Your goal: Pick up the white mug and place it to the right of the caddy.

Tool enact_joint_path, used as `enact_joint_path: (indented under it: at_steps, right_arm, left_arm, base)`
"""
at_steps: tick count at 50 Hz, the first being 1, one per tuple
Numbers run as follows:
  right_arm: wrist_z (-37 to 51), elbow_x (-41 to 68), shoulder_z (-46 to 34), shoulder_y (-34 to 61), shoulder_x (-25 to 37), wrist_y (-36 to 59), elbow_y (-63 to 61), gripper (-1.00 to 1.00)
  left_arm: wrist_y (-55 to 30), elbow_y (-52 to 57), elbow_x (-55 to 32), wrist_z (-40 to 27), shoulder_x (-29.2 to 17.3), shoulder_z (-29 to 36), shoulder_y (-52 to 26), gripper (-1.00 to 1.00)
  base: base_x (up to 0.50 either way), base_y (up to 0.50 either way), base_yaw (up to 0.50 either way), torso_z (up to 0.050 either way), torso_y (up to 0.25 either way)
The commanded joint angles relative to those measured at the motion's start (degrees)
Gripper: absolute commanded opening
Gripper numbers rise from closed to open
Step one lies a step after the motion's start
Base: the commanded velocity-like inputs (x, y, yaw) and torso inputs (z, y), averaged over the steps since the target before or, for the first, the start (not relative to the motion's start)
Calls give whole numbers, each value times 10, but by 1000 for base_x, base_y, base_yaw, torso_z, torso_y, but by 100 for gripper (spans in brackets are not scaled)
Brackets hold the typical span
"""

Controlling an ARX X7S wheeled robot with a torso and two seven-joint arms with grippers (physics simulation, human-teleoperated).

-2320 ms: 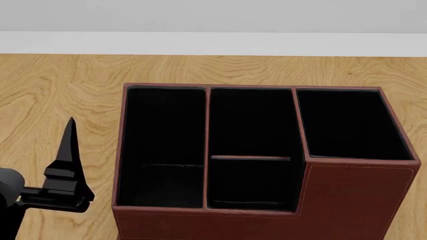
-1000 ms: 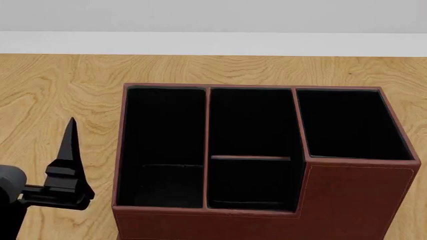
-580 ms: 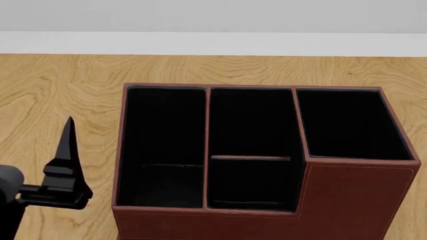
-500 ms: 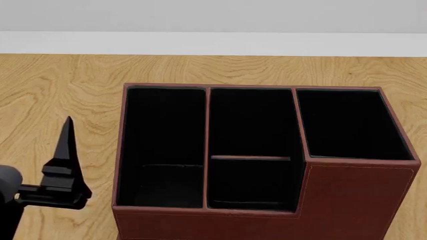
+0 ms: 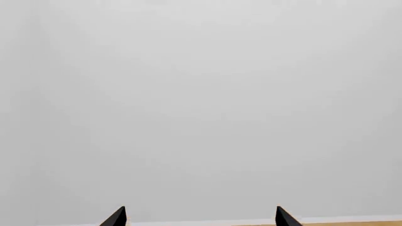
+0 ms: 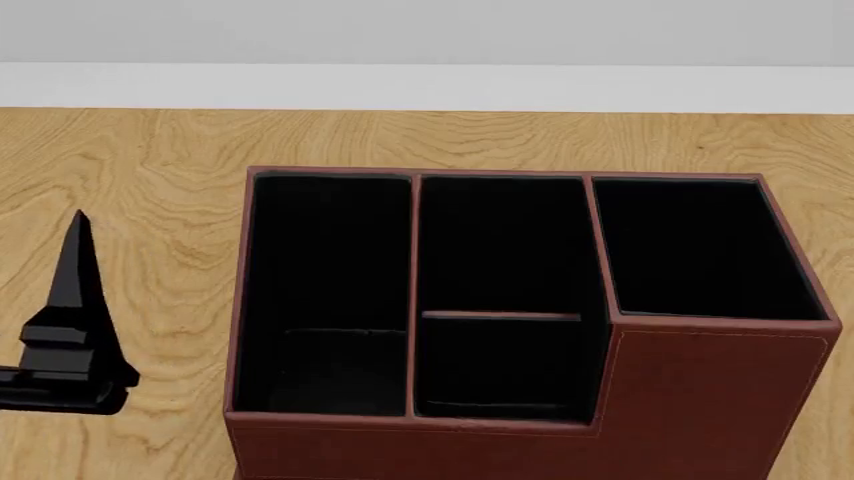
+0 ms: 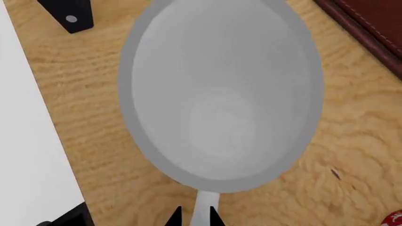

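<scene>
Left end effector farther left now

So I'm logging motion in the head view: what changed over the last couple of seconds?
The left hand slid further toward the view's left edge, away from the caddy, with more of its arm now out of frame. The caddy and table stayed put.

A wooden table lay under everything. A tiny red thing peeked in at 4 o'clock.
</scene>
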Motion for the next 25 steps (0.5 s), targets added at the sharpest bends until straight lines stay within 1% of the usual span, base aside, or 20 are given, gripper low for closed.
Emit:
enact_joint_path:
  at_steps: [1,11,25]
  right_arm:
    - [3,6,10,7,5,-1,-9,-100]
    - [38,51,30,24,10,10,-30,-100]
    - [71,96,51,45,19,12,-50,-100]
  left_arm:
    - [-6,28,-10,-13,-7,-22,4,100]
    - [-9,58,-20,-31,-18,-48,15,100]
    - [4,45,-18,-34,-25,-38,19,100]
  base:
    - [0,0,0,0,0]
    - [0,0,0,0,0]
    - [0,0,0,0,1]
